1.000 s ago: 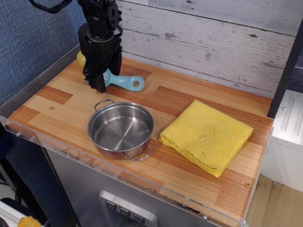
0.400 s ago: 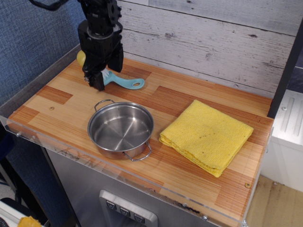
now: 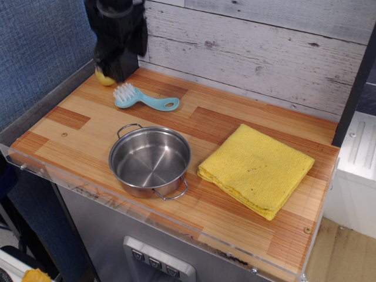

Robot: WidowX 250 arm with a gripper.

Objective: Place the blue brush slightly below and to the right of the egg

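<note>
Gripper blurred, top cut off by frame edge; can't tell if its jaws are open or closed, nothing visibly held. It hides most of the egg, only a yellow sliver showing at its lower left. Pot sits mid-counter, cloth to its right. Brush lies flat behind the pot, bristles up, just right of and below the egg, free of the gripper.

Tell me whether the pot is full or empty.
Empty: the pot's bare steel bottom shows all the way round, with nothing inside.
</note>
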